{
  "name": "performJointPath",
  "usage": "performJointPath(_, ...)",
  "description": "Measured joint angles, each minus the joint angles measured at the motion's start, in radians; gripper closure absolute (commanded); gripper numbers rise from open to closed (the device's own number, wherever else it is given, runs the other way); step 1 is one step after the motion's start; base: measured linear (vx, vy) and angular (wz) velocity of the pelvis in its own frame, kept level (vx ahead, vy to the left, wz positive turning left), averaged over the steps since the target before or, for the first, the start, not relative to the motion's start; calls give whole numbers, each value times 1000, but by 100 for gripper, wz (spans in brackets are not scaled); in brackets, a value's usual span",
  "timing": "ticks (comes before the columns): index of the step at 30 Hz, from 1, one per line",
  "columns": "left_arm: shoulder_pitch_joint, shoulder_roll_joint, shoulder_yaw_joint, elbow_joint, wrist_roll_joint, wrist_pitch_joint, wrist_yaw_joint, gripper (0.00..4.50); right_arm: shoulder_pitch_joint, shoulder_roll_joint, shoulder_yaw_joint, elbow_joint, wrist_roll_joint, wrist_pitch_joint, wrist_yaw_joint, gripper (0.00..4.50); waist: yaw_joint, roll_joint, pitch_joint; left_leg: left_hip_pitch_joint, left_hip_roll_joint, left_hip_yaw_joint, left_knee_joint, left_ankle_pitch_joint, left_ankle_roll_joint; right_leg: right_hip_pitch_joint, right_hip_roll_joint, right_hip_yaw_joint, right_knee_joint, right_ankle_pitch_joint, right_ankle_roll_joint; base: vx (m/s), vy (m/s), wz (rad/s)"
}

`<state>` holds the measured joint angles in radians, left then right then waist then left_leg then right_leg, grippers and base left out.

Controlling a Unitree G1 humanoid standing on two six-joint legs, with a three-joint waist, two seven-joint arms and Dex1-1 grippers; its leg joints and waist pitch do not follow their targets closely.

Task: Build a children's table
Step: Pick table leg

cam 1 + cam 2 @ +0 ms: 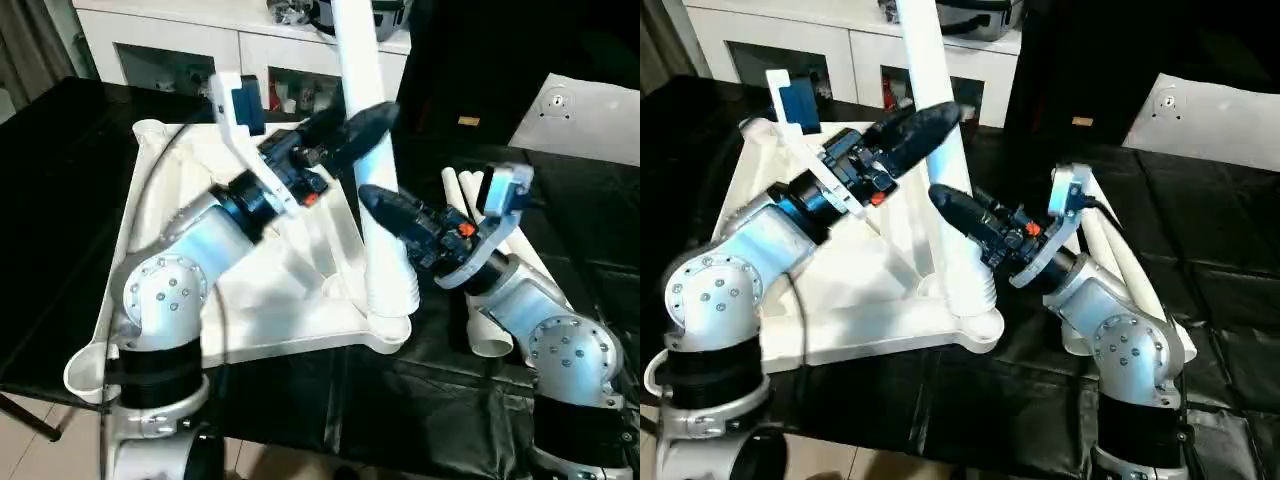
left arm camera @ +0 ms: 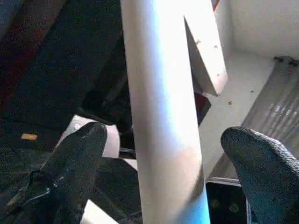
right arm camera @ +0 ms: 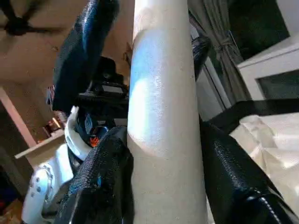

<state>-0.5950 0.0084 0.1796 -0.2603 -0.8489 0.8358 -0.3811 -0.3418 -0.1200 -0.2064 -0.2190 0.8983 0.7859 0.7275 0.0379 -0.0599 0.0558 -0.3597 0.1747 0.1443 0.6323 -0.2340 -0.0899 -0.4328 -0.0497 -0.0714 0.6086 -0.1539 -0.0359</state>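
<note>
white leg (image 1: 372, 150) and tabletop (image 1: 300, 300), black end effector fingers (image 3: 100, 186).

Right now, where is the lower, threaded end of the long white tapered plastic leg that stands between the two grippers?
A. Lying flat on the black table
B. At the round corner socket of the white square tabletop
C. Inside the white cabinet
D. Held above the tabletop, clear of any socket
D: the upright leg is held above the tabletop with its ribbed end clear of the round corner socket, with the right gripper closed around it.
</note>
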Motion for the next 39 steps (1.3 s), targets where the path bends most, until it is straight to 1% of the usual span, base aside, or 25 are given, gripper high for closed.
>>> performJointPath(3, 14, 6, 1, -5, -18, 11, -15, 0, 0, -7, -1, -5, 1, -3, -1, 265, 0, 0, 0, -1, 0, 0, 0, 0, 0, 0, 0, 0, 0, 0, 0, 0, 0, 0)
performJointPath(5, 19, 6, 2, -6, -26, 12, -26, 27, 0, -10, 0, -16, 3, -5, -1, 265, 0, 0, 0, -1, 0, -1, 0, 0, 0, 0, 0, -1, -1, 0, 1, 0, 0, 0)
performJointPath(8, 18, 6, -1, -6, -27, 10, -26, 37, -1, -10, 10, -26, 2, -12, -9, 265, -1, 0, 0, -3, 0, -1, 0, 0, 0, 0, 0, -1, -2, 0, 1, 0, 0, 0)
performJointPath(9, 17, 6, -1, -6, -26, 9, -23, 49, -1, -10, 11, -36, 2, -12, -15, 265, -1, 0, 0, -4, 0, -1, 0, 0, 0, -1, 0, -1, -3, 0, 2, 0, 0, 0)
performJointPath(10, 15, 6, -1, -5, -26, 8, -20, 77, -3, -10, 12, -42, 2, -12, -20, 265, -1, 0, 0, -4, 0, -1, 0, 0, 0, -1, 0, -1, -3, 1, 2, 0, 0, 0)
performJointPath(13, 5, 1, -2, -5, -25, -14, -15, 78, -8, -10, 16, -58, 3, -12, -31, 265, -1, 0, 0, -5, 0, -1, 0, 0, 0, -1, 0, -1, -5, 3, 5, 0, 0, 0)
performJointPath(14, 2, 1, -3, -5, -24, -24, -15, 103, -8, -11, 17, -58, 3, -12, -33, 265, -1, 0, 0, -5, 0, -1, 0, 0, 0, -1, 0, -1, -6, 3, 5, 0, 0, 0)
performJointPath(15, 0, 1, -4, -6, -23, -31, -15, 103, -8, -11, 18, -58, 4, -12, -34, 265, -1, 0, 0, -6, 0, -1, 0, 0, 1, -1, 0, -1, -7, 3, 6, 0, 0, 0)
performJointPath(16, -3, 0, -5, -6, -22, -36, -12, 125, -8, -11, 20, -58, 1, -15, -36, 265, -1, 0, 0, -6, 0, -1, 0, 1, 2, -1, 0, -1, -8, 3, 6, 0, 0, 0)
performJointPath(18, -5, 1, -6, -6, -20, -36, -4, 125, -8, -12, 32, -59, -17, -34, -44, 265, -1, 0, 0, -6, 0, -1, 0, 1, 2, -1, 0, -1, -8, 4, 6, 0, 0, 0)
performJointPath(19, -5, 4, -8, -6, -15, -37, 5, 134, -9, -16, 51, -60, -47, -52, -53, 265, -2, 0, 0, -7, 0, -1, 0, 1, 2, -1, 0, -1, -8, 4, 6, 0, 0, 0)
performJointPath(20, -6, 7, -11, -6, -1, -37, 15, 164, -9, -20, 63, -60, -65, -59, -58, 265, -2, 0, 0, -7, 0, -1, 0, 1, 2, -1, 0, -1, -8, 4, 6, 0, 0, 0)
performJointPath(21, -6, 10, -15, -6, 12, -38, 24, 169, -10, -24, 76, -63, -86, -69, -67, 265, -2, 0, 0, -7, 0, -1, 0, 1, 2, -1, 0, -1, -8, 4, 6, 0, 0, 0)
performJointPath(23, -9, 22, -25, 1, 47, -49, 49, 167, -18, -40, 118, -69, -154, -99, -91, 265, -2, 0, 0, -6, 0, -1, 0, 1, 2, -1, 0, -1, -8, 4, 7, 0, 0, 0)
performJointPath(24, -11, 25, -29, 2, 62, -57, 60, 188, -20, -43, 135, -69, -188, -117, -100, 265, -3, 0, 0, -7, 0, -1, 0, 1, 2, -1, 0, -1, -8, 4, 7, 0, 0, 0)
performJointPath(25, -13, 24, -31, 2, 70, -60, 71, 188, -22, -43, 149, -69, -216, -134, -113, 265, -3, 0, 0, -6, 0, -1, 0, 1, 2, -1, 0, -1, -8, 4, 7, 0, 0, 0)
performJointPath(26, -15, 23, -33, 3, 81, -63, 84, 211, -27, -42, 163, -69, -244, -149, -123, 265, -3, 0, 0, -7, 0, -1, 0, 1, 2, -1, 0, -1, -8, 4, 7, 0, 0, 0)
performJointPath(28, -16, 21, -35, 5, 92, -69, 106, 216, -43, -43, 193, -65, -299, -177, -150, 265, -4, 0, 0, -7, 0, -1, 0, 1, 2, -1, 0, -1, -8, 4, 7, 0, 0, 0)
performJointPath(29, -17, 15, -39, 4, 98, -71, 114, 216, -47, -40, 202, -58, -315, -191, -159, 265, -4, 0, 0, -7, 0, -1, 0, 1, 2, -1, 0, -1, -8, 4, 7, 0, 0, 0)
performJointPath(32, -18, -6, -43, 4, 126, -81, 155, 248, -50, -21, 224, -43, -358, -225, -191, 267, -4, 0, 0, -7, 0, -1, 0, 0, 2, -1, 0, -1, -8, 5, 6, 0, 0, 0)
performJointPath(39, -13, -52, -60, 5, 149, -114, 210, 267, -51, -19, 262, -25, -444, -295, -207, 267, -5, 0, 0, -7, 0, -1, 0, 0, 2, -1, 0, 0, -8, 5, 6, 0, 0, 0)
